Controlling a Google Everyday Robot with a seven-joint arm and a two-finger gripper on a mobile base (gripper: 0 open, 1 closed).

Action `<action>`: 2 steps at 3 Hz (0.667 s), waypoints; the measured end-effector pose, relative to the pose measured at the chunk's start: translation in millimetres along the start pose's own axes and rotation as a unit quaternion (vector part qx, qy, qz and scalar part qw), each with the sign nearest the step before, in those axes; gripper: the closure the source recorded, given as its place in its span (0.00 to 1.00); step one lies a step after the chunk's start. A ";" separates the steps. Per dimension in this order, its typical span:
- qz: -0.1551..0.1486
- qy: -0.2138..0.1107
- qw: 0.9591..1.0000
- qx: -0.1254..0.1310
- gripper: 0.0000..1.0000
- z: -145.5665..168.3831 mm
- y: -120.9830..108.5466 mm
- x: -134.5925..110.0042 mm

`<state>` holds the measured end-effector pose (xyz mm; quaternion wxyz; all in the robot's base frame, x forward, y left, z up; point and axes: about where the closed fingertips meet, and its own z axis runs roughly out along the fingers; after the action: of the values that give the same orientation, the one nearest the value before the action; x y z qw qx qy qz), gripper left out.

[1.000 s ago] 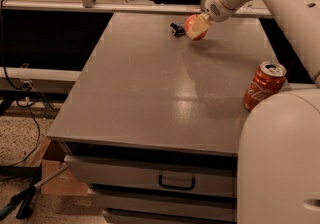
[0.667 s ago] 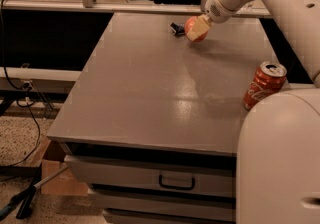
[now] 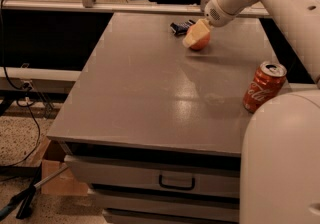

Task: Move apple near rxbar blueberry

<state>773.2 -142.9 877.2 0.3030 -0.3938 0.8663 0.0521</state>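
Observation:
The apple (image 3: 200, 42), red with a yellowish side, sits on the grey table (image 3: 150, 93) near the far edge. My gripper (image 3: 197, 34) reaches down from the upper right and its pale fingers (image 3: 195, 32) cover the apple's top and left side. The rxbar blueberry (image 3: 181, 26), a small dark navy bar with pale markings, lies flat just behind and to the left of the apple, a short gap apart.
A red Coca-Cola can (image 3: 264, 87) stands upright near the table's right edge. My white arm and body (image 3: 280, 158) fill the right side. Drawers with a handle (image 3: 176, 184) sit under the table front. A railing (image 3: 100, 7) runs behind the table.
The apple and gripper sit in about the same place beside the bar. The gripper's fingers have opened.

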 end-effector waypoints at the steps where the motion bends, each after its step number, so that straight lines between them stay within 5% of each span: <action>1: -0.010 -0.006 1.000 0.011 0.00 -20.7 -2.8 4.9; 2: -0.020 -0.016 0.998 0.062 0.00 -90.5 -23.0 25.3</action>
<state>733.0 -204.9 939.7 0.3416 -0.3903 0.8550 -0.0015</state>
